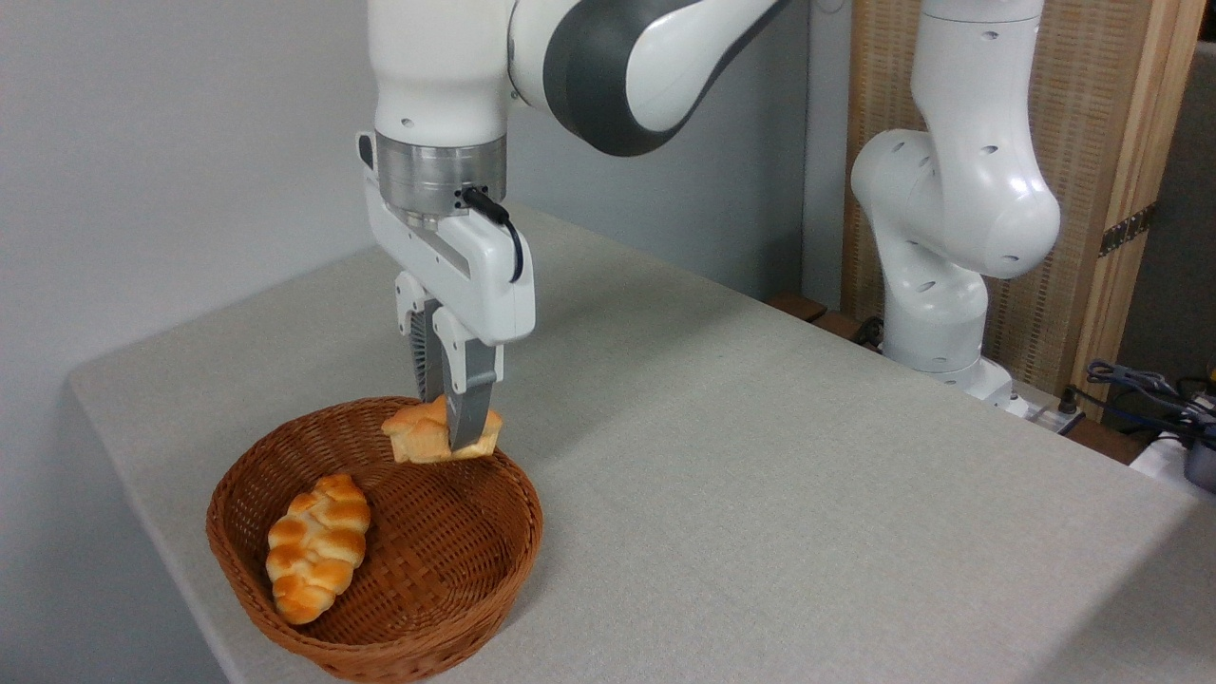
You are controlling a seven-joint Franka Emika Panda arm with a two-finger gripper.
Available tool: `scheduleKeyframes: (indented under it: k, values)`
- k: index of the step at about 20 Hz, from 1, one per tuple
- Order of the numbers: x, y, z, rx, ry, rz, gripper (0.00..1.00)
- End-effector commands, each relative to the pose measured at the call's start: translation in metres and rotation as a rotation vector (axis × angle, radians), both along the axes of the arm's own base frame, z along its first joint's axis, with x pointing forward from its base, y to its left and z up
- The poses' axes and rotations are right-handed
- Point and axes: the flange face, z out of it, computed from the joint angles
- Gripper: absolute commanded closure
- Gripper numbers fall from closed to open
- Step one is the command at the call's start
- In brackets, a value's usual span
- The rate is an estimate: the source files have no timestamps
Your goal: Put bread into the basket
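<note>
Over the table [760, 475], the gripper [456, 432] half hides the bread [418, 439].

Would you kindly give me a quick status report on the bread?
Hand shut on bun, held above basket far rim. Braided loaf lies inside, left. Drop spot clear.

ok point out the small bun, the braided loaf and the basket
small bun [418, 439], fixed camera, on its pale side left of the finger
braided loaf [316, 548], fixed camera, on its middle twist
basket [518, 499], fixed camera, on the right rim
</note>
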Motion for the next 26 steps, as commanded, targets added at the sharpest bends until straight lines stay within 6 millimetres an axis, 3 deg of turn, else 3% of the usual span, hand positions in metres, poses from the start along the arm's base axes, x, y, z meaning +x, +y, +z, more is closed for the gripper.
scheduleKeyframes:
  k: [1,10,15,20,26]
  values:
    - [0.004,0.005,0.004,0.003,-0.03,-0.003,0.0]
    - [0.002,0.006,0.006,0.004,-0.025,-0.001,0.0]
    - [-0.008,0.033,0.017,-0.007,0.007,0.048,0.0]
    - [-0.021,0.037,0.026,-0.01,0.115,0.045,0.0]
    - [-0.019,0.037,0.042,-0.015,0.095,0.042,0.0]
